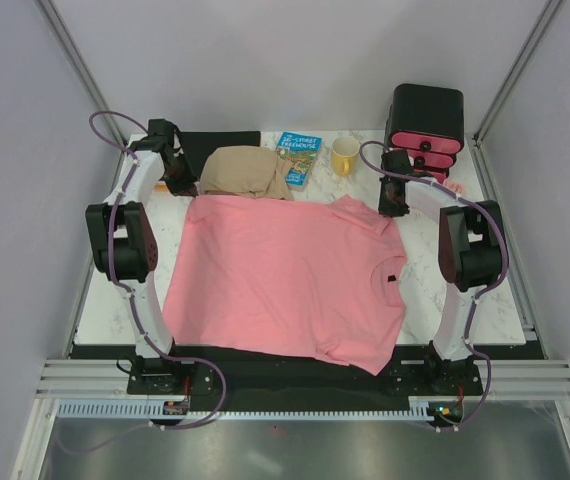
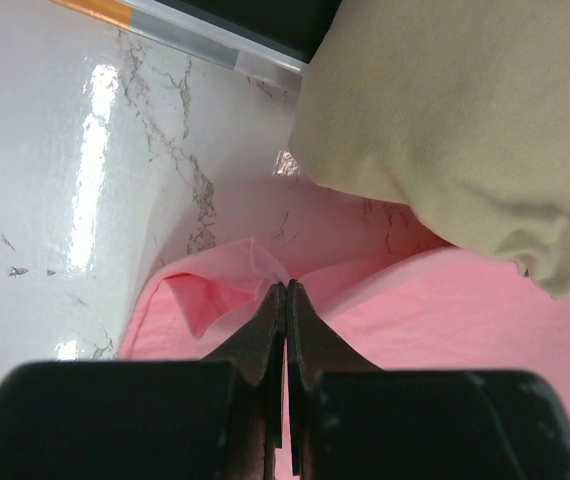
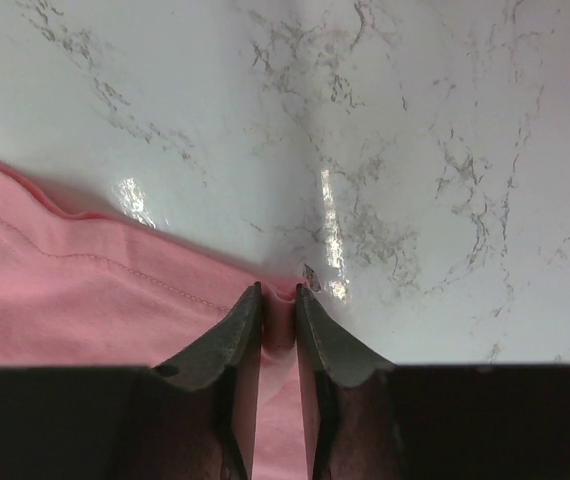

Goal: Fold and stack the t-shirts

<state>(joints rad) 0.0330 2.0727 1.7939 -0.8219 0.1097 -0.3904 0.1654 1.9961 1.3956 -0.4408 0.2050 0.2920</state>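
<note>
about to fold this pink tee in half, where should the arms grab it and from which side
Pinch the pink t-shirt at its two far corners, coming in over the far edge: it lies flat, so only its thin edge can be pinched. The left gripper and right gripper each grip there.

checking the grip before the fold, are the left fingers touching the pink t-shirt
Touching. Left wrist view: the shut left fingers pinch a raised edge of the pink t-shirt.
</note>
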